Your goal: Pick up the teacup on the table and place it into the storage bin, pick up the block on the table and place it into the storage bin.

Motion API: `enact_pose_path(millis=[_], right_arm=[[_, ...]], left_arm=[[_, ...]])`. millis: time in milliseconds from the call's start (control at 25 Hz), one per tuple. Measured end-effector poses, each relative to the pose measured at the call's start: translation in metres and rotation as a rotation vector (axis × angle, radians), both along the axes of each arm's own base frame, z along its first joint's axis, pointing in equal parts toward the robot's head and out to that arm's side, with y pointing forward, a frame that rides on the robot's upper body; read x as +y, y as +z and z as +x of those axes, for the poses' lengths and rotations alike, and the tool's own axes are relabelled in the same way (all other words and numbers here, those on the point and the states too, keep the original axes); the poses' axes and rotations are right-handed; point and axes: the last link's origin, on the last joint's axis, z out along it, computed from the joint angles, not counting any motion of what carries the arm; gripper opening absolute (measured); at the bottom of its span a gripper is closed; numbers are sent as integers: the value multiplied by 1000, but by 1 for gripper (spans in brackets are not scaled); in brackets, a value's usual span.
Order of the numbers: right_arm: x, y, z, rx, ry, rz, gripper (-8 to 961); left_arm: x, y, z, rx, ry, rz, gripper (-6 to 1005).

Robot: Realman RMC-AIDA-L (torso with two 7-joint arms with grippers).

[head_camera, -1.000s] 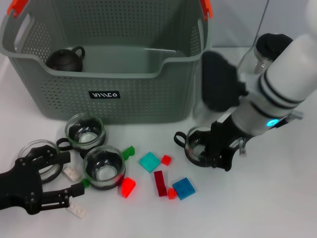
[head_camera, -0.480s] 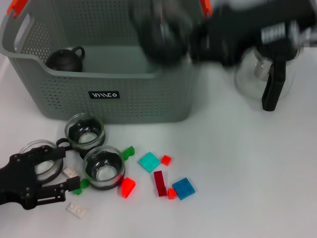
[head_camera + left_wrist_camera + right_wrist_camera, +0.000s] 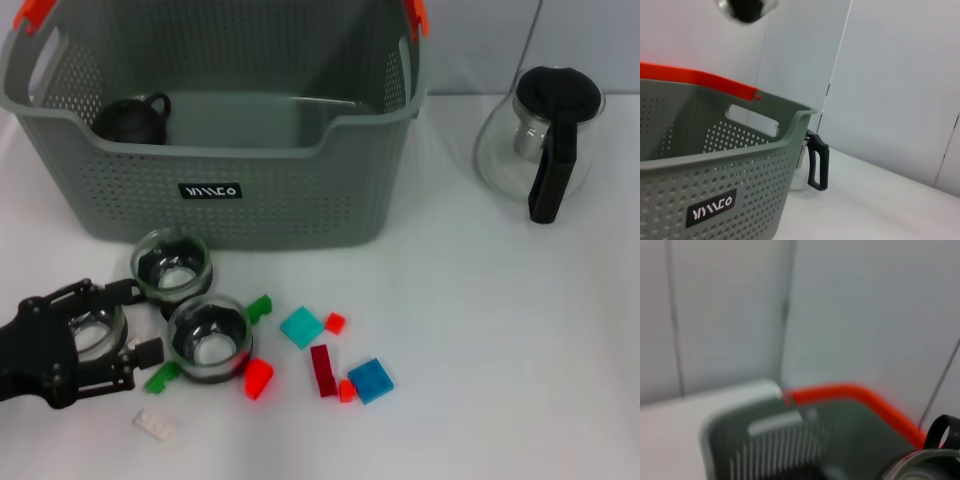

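Observation:
The grey storage bin [image 3: 215, 190] stands at the back with a black teapot [image 3: 132, 118] inside. Three glass teacups stand in front of it: one near the bin [image 3: 172, 263], one in the middle [image 3: 210, 338] and the leftmost [image 3: 98, 330]. My left gripper [image 3: 143, 320] is open, held above the leftmost cup. Coloured blocks lie nearby, among them teal [image 3: 301, 326], blue [image 3: 370, 380] and red [image 3: 258, 378]. The right arm is out of the head view. Its wrist view shows another teacup [image 3: 925, 462] held high over the bin [image 3: 805, 440]. That cup [image 3: 746, 7] also shows in the left wrist view.
A glass teapot [image 3: 540, 140] with a black lid and handle stands at the back right. Small green [image 3: 160, 378], dark red [image 3: 322, 368] and white [image 3: 153, 424] blocks lie between the cups and the table's front edge.
The right arm has lifted a teacup off the table, swept over the bin and left the head view. My left gripper has stayed almost still above the leftmost cup.

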Motion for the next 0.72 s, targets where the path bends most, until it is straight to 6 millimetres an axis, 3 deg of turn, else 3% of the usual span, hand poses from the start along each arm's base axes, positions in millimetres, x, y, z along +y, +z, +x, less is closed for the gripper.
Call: enact_pose_path(millis=[160, 360, 720], right_arm=[[19, -41, -5, -125, -61, 12, 57], [30, -78, 8, -175, -107, 61, 57], [28, -108, 47, -204, -150, 89, 56]], left_arm=[[0, 0, -1, -5, 7, 7, 901], [-1, -2, -1, -17, 15, 11, 901], [0, -4, 0, -32, 21, 12, 901]])
